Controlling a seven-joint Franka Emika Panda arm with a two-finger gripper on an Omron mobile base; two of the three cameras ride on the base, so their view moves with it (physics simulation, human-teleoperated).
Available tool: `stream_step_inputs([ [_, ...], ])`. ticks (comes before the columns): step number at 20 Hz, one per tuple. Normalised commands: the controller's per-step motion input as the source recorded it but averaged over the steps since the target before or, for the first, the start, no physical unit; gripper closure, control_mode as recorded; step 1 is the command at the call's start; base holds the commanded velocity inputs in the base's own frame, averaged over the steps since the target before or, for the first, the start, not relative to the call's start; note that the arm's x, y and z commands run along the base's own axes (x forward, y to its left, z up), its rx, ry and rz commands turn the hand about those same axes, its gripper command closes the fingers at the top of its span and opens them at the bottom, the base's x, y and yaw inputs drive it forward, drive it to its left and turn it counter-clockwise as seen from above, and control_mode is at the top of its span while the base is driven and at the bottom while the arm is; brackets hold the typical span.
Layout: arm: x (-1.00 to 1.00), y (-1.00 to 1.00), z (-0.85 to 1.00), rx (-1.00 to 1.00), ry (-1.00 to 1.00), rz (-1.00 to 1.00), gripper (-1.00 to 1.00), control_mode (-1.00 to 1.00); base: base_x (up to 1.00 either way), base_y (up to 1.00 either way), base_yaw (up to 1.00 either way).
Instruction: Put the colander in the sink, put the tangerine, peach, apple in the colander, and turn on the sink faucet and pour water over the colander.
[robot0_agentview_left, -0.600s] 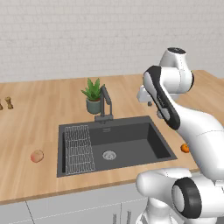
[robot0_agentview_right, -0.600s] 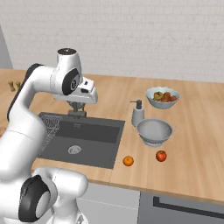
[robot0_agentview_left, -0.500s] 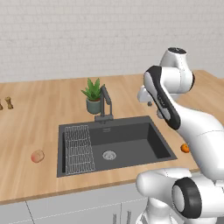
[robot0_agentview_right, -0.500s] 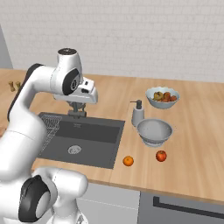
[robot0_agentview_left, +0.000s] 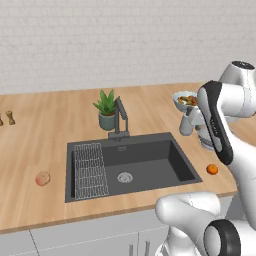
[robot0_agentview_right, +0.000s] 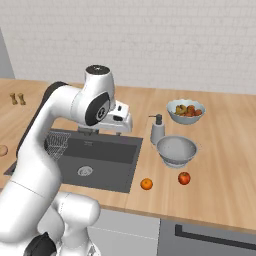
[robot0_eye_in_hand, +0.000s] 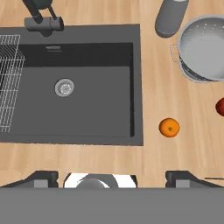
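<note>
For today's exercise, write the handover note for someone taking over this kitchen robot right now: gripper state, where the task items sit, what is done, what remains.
Gripper: open, empty, above the sink.
Colander: on the counter right of the sink, beside the soap dispenser.
Tangerine and apple: on the counter in front of the colander.
Peach: on the counter left of the sink.
Sink faucet: no water running.
Done: nothing.
Left: colander into the sink, three fruits in, water on.
</note>
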Motion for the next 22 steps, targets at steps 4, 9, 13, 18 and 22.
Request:
stream_step_inputs([
  [4, -0.06, -0.64, -0.26, -0.05, -0.07, -0.05, -1.00, -1.00, 0.00, 0.00, 0.00],
  [9, 0.08, -0.37, -0.33, -0.13, -0.12, 0.00, -1.00, -1.00, 0.00, 0.00, 0.00],
  [13, 0.50, -0.27, -0.21, -0.08, -0.06, 0.00, -1.00, -1.00, 0.00, 0.00, 0.00],
  [18, 0.54, -0.26, -0.13, 0.00, -0.01, -0.01, -1.00, -1.00, 0.00, 0.00, 0.00],
  [22, 0.54, -0.28, -0.05, 0.00, 0.05, -0.05, -1.00, -1.00, 0.00, 0.00, 0.00],
])
